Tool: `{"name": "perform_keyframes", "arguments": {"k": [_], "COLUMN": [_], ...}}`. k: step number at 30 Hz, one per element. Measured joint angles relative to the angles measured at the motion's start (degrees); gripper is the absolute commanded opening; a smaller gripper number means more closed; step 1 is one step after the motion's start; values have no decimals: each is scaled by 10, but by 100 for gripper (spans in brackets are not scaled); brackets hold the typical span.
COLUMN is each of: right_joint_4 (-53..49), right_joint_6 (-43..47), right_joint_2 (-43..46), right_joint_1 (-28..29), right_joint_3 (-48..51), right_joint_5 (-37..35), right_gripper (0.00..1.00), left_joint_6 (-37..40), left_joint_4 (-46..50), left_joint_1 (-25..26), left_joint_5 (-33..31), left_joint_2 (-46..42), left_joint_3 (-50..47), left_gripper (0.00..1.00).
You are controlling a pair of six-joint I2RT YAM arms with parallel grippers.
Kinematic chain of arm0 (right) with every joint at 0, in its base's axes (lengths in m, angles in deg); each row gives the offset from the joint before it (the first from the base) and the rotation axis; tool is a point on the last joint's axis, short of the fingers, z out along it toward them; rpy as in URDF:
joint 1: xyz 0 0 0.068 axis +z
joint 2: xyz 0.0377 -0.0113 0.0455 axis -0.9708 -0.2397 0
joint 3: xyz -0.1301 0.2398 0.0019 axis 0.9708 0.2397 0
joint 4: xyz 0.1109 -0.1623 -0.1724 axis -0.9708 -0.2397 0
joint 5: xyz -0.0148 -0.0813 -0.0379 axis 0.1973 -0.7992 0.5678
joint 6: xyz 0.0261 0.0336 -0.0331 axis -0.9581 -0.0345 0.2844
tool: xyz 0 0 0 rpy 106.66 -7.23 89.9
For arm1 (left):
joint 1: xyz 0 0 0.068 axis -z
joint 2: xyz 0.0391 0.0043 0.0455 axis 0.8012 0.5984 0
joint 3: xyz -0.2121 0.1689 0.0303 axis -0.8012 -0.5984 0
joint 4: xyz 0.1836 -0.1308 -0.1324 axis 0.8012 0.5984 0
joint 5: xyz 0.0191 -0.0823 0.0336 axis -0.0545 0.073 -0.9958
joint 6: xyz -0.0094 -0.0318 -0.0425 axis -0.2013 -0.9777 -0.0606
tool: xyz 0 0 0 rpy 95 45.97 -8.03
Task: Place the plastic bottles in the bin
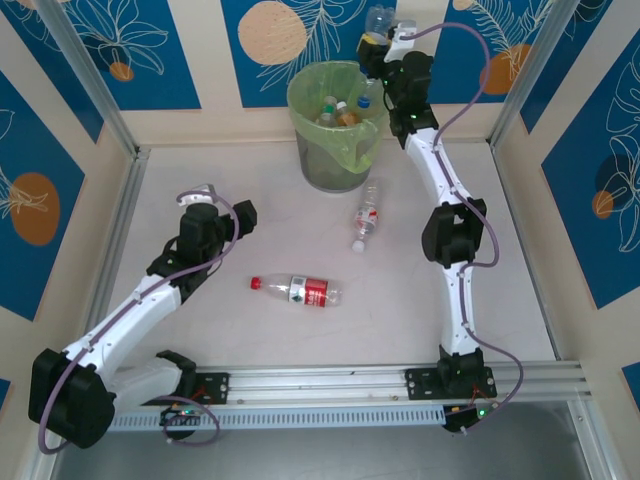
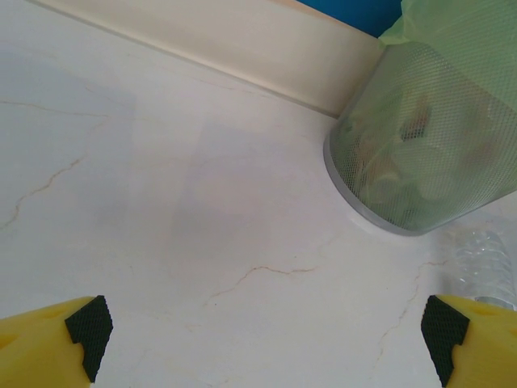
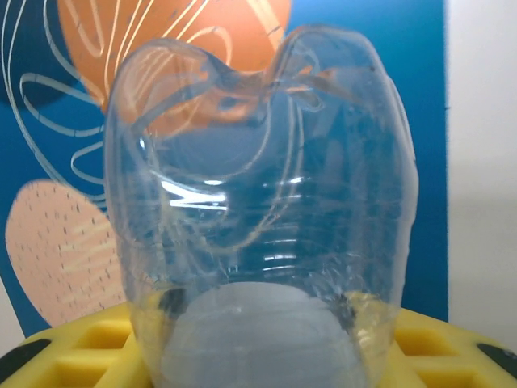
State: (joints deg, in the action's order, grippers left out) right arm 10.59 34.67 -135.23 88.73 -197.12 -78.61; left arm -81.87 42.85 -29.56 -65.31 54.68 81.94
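Note:
The grey mesh bin (image 1: 338, 128) with its light-green bag stands at the back middle, with several bottles inside. My right gripper (image 1: 378, 42) hangs high above the bin's right rim, opening around a clear plastic bottle (image 3: 262, 218) whose base points up (image 1: 381, 20). A red-capped, red-labelled bottle (image 1: 298, 290) lies on the table centre. A second clear bottle (image 1: 366, 219), white-capped with a small red label, lies just in front of the bin. My left gripper (image 1: 202, 193) stands open over bare table left of the bin, its yellow fingers (image 2: 56, 343) wide apart; the bin (image 2: 428, 137) is at upper right.
The white marbled table (image 1: 250, 200) is walled by blue patterned panels at the back and sides. An aluminium rail (image 1: 330, 385) runs along the near edge by the arm bases.

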Motion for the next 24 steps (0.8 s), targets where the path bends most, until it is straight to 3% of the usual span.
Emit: {"name": "perform_keyframes", "arguments": {"k": [12,24], "right_joint_4": [-71,-127], "right_joint_6": [155,177], "right_joint_2": [-10,-26], "right_joint_1": [21,43], "right_joint_3": [3,-53], "right_joint_5": [-3,-22], "right_gripper": [83,92], "left_joint_6": [-1,-1], "left_joint_4": [0,0], "left_joint_1": [-2,-2], "left_joint_5": [0,0], "left_joint_2": [0,0], "left_joint_3": [0,0], "left_gripper": [100,100]}}
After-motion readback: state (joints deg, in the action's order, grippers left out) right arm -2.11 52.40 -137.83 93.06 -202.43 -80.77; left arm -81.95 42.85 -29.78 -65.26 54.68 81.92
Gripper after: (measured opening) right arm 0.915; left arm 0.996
